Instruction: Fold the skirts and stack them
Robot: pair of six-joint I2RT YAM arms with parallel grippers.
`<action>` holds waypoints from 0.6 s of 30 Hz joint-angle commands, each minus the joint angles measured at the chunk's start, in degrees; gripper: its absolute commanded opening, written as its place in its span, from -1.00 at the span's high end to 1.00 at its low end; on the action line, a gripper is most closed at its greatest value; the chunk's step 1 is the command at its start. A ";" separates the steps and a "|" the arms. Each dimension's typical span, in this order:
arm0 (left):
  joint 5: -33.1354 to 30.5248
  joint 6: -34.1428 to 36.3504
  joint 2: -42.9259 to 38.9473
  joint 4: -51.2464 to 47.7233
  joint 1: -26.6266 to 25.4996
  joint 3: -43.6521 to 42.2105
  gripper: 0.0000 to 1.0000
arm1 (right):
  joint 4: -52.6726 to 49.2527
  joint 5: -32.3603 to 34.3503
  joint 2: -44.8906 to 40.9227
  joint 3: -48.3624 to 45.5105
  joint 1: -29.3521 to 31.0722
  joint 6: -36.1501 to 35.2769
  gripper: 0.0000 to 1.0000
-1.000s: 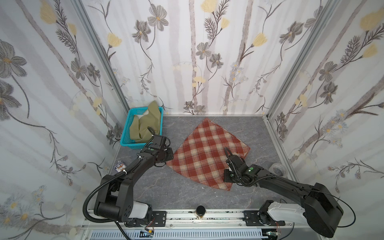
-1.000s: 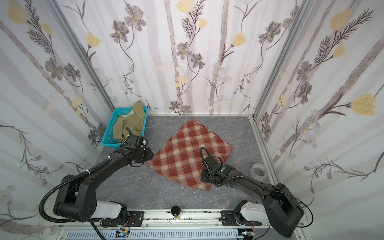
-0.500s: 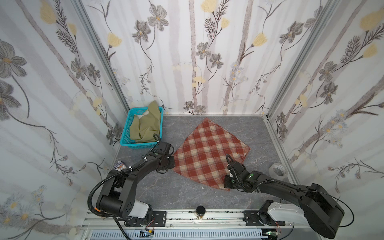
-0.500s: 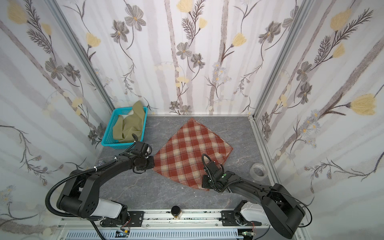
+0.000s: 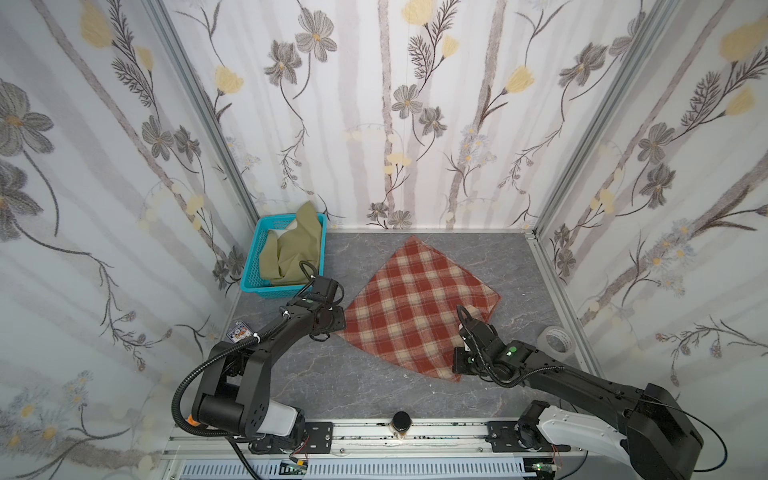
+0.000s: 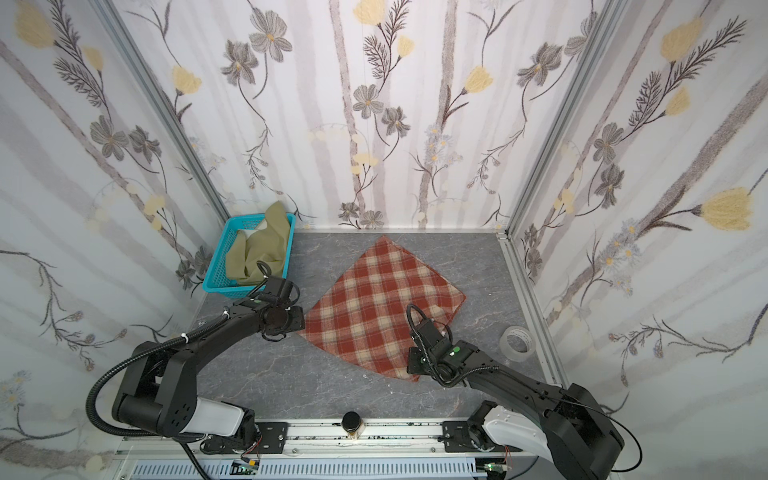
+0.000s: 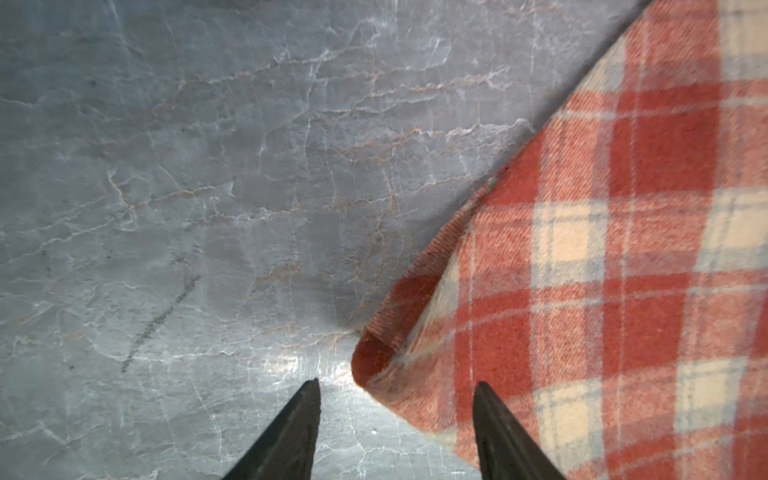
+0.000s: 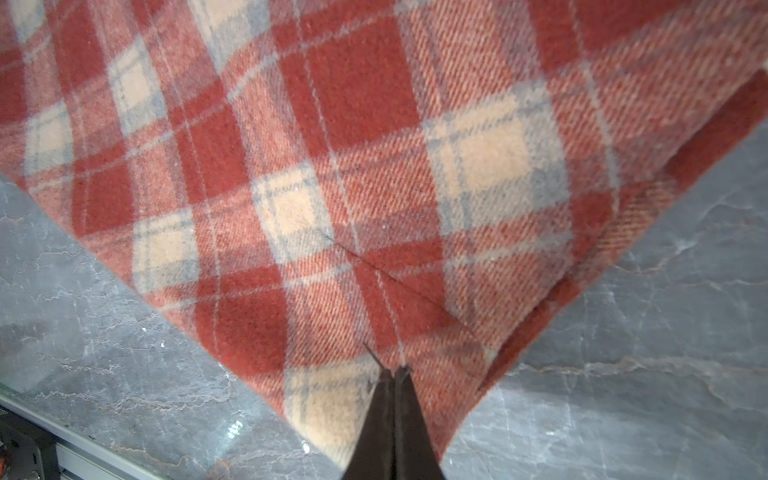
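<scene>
Plaid skirt [image 8: 374, 166]: thick woolly cloth, twill weave, fuzzy, matt. Green skirt [image 5: 291, 253]: thinner cloth, smooth, matt. Basket [image 5: 266, 291] far left: plastic mesh, slight gloss. Table [image 7: 208, 208]: smooth, marbled, faint sheen. Tape roll [image 5: 555, 338] right: clear glossy plastic.

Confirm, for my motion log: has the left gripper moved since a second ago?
Yes: left gripper went away from the basket, toward the front rail.

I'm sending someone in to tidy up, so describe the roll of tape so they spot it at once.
Find the grey table and follow it to its right edge, by the metal rail under the flowered wall. The roll of tape lies flat there, apart from the plaid skirt. It is a pale, see-through ring, unlike the cloth nearby.
</scene>
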 commanded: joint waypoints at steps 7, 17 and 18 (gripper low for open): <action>0.99 -0.36 3.08 0.34 0.04 0.86 0.06 | 4.66 -1.64 1.56 -0.72 0.09 -0.04 0.99; 0.54 -0.59 4.98 1.80 0.05 1.05 0.75 | 4.89 -2.13 1.87 -0.87 0.09 -0.09 1.00; 0.14 -0.55 4.98 1.80 0.05 0.94 0.84 | 4.75 -2.09 1.80 -0.82 0.09 -0.08 1.00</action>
